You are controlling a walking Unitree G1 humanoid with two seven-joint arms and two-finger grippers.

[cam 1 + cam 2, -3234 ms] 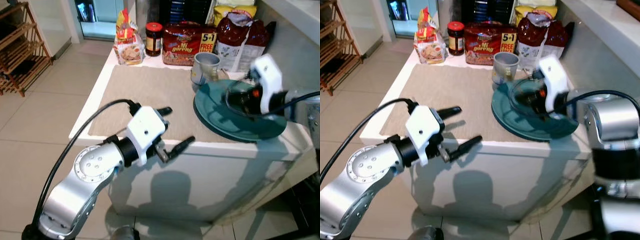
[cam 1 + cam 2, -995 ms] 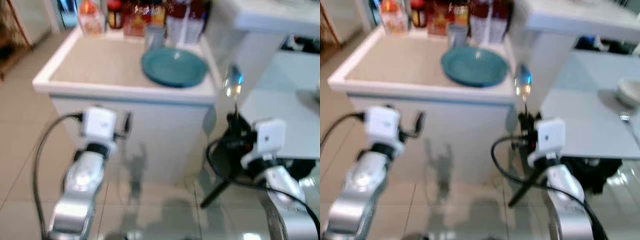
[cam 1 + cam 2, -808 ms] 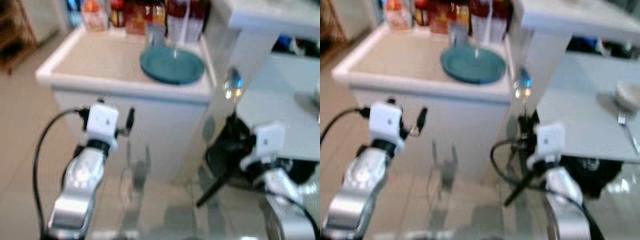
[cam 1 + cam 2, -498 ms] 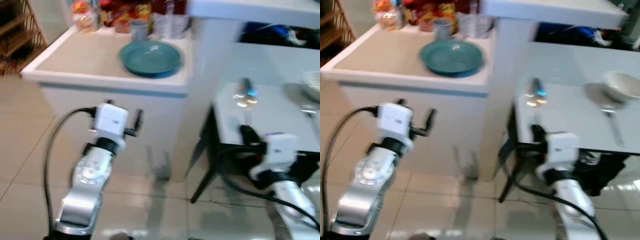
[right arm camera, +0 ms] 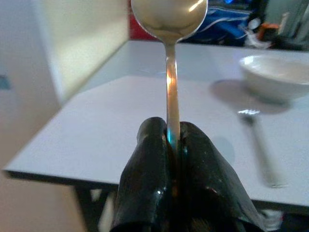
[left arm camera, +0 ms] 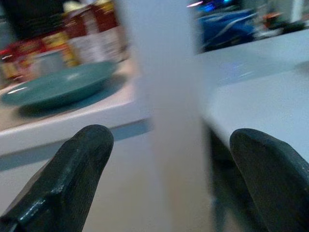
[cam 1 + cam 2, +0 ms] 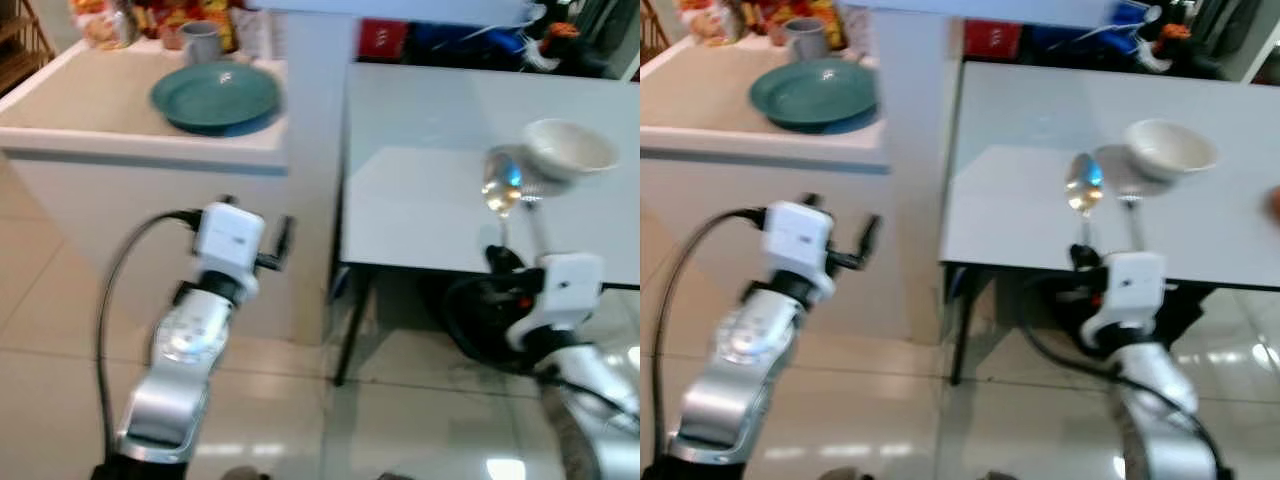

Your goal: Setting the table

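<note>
The right gripper (image 5: 171,140), low and right of centre in the right eye view, has its two black fingers (image 5: 149,159) pressed tight on the thin handle of a shiny metal spoon (image 5: 169,29). The spoon stands upright, its oval bowl topmost, rising in front of the near edge of the pale grey rectangular table (image 7: 1040,190).

The left gripper (image 6: 166,159), left of centre in the eye views, is spread wide with nothing between its black fingers (image 6: 72,169). It is raised in front of the white side of the counter (image 7: 60,110) and touches nothing.

The pale grey table takes up the upper right of the eye views. A white round bowl (image 7: 1168,148) sits on it toward the right; what is inside cannot be made out. A metal fork (image 5: 258,140) lies flat on the table just in front of the bowl, tines toward it.

The white counter with its beige top is at the upper left, and a white upright panel (image 7: 315,120) stands between it and the table. A round teal plate (image 7: 215,95) rests near the counter's right edge and looks bare. Behind the plate stands a grey cup (image 7: 200,40), its contents not visible, with blurred red and yellow food packages (image 7: 790,15) at the back edge.
</note>
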